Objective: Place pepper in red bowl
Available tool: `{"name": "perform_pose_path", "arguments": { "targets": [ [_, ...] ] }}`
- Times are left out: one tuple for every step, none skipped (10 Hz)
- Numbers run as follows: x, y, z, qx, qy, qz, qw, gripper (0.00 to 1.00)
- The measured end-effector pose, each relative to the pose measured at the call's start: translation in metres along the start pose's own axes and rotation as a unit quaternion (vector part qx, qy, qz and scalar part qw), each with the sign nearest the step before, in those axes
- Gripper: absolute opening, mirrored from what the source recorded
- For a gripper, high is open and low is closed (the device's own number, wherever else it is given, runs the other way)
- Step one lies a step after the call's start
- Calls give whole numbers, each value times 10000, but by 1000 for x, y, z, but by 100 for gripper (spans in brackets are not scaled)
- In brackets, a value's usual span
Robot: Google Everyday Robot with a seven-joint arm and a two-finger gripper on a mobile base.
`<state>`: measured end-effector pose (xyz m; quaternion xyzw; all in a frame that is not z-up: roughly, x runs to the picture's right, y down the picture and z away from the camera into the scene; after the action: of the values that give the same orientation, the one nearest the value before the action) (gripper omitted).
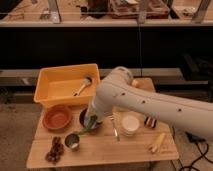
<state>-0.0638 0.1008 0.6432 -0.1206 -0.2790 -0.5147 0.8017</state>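
No text, label, brand or number can be read anywhere. The hand (93, 120) hangs over the desk (125, 156), nearer its left edge.

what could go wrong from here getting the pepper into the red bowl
1. The end effector holds the pepper by one end, above the dark bowl. If the grip slips, the pepper would likely land there, not in the red bowl.
2. The pepper's free end hangs close to the small metal cup, so a low sweep left might knock it.
3. The pepper looks long for the bowl and could end up propped on the rim.
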Motion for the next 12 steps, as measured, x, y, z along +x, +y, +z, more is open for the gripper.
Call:
{"name": "perform_pose_path", "arguments": {
  "targets": [
    [15,-23,10,32,3,53,10000,0],
    [24,-41,19,71,-4,144,9999,0],
    [28,-57,26,86,9,236,9997,0],
    [26,-76,34,94,-2,355,9993,0],
    [17,-98,45,64,-1,510,9987,0],
    [11,-113,55,-11,24,633,9980,0],
    [7,-125,64,-99,62,694,9975,0],
    [1,-133,70,-159,50,765,9969,0],
    [0,-138,73,-191,64,804,9966,0],
    [0,-136,74,-199,69,813,9965,0],
    [1,-136,73,-197,73,819,9964,0],
    [1,-136,73,-198,73,820,9964,0]
  ]
}}
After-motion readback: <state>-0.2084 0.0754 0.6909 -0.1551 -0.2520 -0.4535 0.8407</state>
